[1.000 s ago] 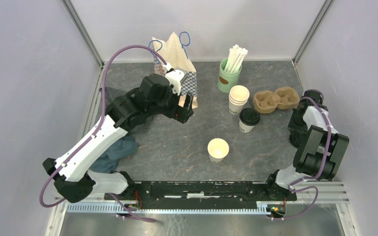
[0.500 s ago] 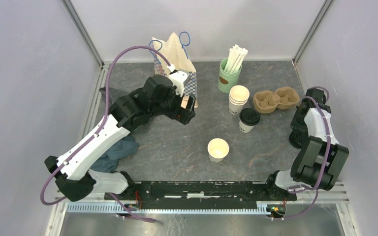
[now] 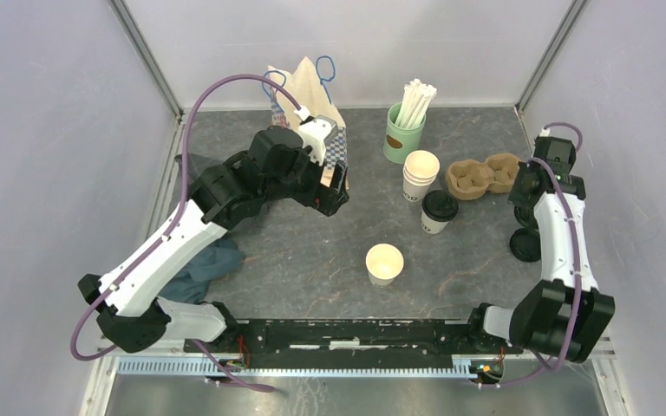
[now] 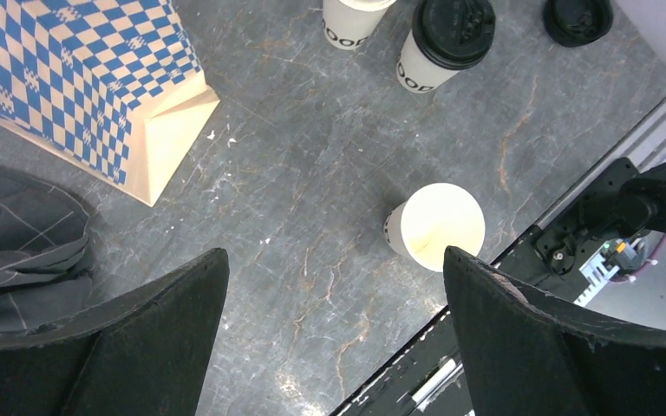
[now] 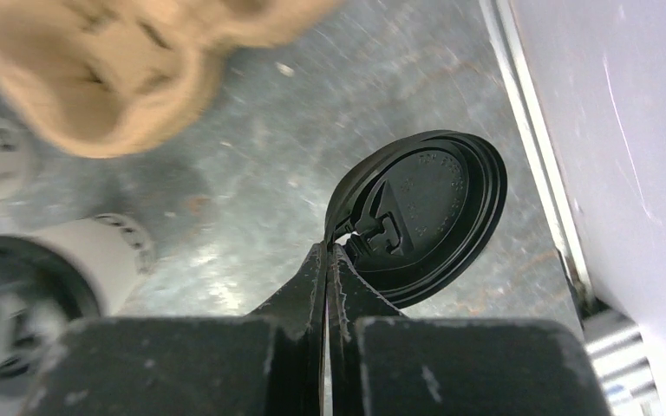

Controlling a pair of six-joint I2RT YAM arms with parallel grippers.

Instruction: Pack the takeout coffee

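An open white paper cup (image 3: 384, 263) (image 4: 438, 227) stands without a lid near the middle of the table. A lidded takeout coffee (image 3: 439, 211) (image 4: 447, 39) stands farther right, next to a stack of empty white cups (image 3: 421, 175). A loose black lid (image 3: 525, 245) (image 5: 425, 217) hangs well above the table at the right edge. My right gripper (image 5: 329, 247) is shut on its near rim, and the lid looks tilted. My left gripper (image 4: 334, 260) hangs open high over bare table beside the checkered bag (image 4: 78, 87), with nothing between its fingers.
A brown pulp carrier (image 3: 487, 174) (image 5: 113, 69) lies at the back right. A green cup of white straws (image 3: 403, 130) stands behind the cup stack. A grey cloth (image 3: 212, 260) lies at the left. Walls and a metal rail close off the right edge.
My right arm has stretched out toward the back, and the black lid now shows below its wrist. The left arm has shifted slightly to the right. The cups have not moved.
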